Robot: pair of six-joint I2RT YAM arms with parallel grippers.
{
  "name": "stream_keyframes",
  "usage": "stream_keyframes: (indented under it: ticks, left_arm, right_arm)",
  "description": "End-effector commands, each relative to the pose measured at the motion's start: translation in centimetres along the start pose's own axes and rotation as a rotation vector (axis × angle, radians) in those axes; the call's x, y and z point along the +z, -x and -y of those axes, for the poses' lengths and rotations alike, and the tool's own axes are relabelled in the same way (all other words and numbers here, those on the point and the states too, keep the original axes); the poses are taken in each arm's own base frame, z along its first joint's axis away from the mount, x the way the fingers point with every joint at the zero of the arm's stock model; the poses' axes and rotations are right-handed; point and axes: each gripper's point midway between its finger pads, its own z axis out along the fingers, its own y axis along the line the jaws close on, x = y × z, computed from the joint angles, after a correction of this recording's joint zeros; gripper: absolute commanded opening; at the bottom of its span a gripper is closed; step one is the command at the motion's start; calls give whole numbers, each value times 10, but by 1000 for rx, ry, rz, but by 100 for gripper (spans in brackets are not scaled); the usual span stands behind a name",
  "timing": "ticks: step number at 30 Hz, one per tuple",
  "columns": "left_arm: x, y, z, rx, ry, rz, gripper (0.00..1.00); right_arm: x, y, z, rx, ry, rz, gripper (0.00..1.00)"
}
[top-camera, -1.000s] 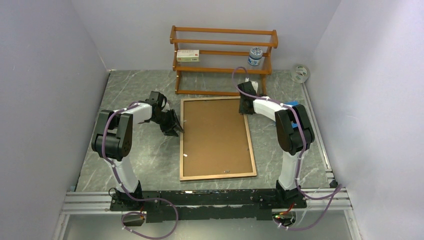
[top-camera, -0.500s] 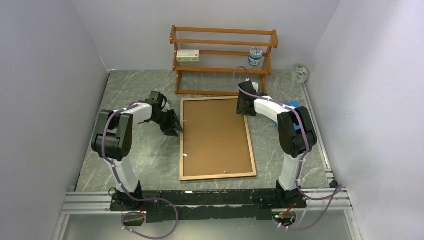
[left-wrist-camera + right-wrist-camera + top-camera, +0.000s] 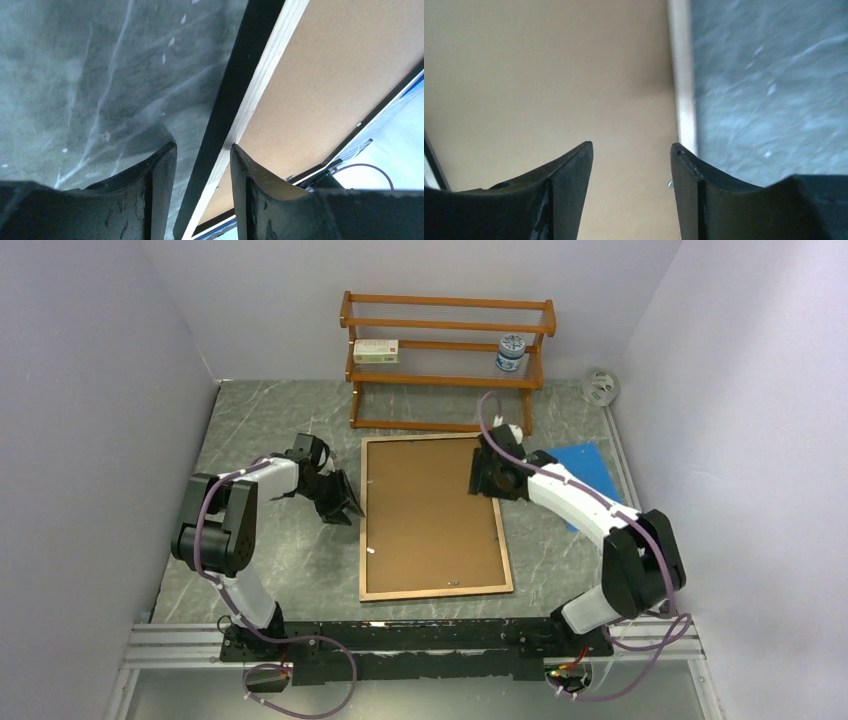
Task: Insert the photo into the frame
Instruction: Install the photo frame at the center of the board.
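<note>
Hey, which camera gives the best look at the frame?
Top external: the whole frame lies back-up, all four sides in view. Left wrist shows only one edge up close; right wrist, a blurry rim strip beside the backing.

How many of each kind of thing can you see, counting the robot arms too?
Robot arms: 2
Frame: 1
Brown backing board: 1
Wooden rack: 1
Small box: 1
Jar: 1
Blue sheet: 1
Tape roll: 1
Total: 9
</note>
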Motion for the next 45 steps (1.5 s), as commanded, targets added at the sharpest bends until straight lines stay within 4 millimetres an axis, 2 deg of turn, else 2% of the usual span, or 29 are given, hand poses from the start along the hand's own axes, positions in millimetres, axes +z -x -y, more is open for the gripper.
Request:
stream_keyframes:
  ticks: [1,7,9,12,17,22,31,39,45]
  left_arm:
    - [-10,-7,9,7,-50,22,49]
    - [-3,-24,12,6,-128,-32,49]
    - [1,-28,15,-3,-167,-55,49]
    - [5,-32,15,-24,-186,-74,48]
    - [12,-34,1,-51,-118,-87,44]
    - [15,-34,-5,-67,-86,-85,37]
    - [16,-33,-8,-80,-70,-75,33]
    - [18,-34,-7,-93,-84,-80,32]
    - [19,-34,-5,-98,-93,-81,32]
  right_arm:
    - [-28,-61,-25,-89,101,-111,59]
    - [-50,-132,-62,-178,369,-270,39]
    - [-55,-151,-67,-205,441,-330,36]
    - [-57,-169,-68,-248,459,-379,35]
    - [-57,-193,-68,-289,470,-444,32]
    - [-55,-206,-61,-320,438,-477,29]
    - [-51,-224,-50,-360,421,-540,28]
    - [-58,-233,-52,-358,460,-588,21]
    - [-60,-236,-56,-346,491,-609,22]
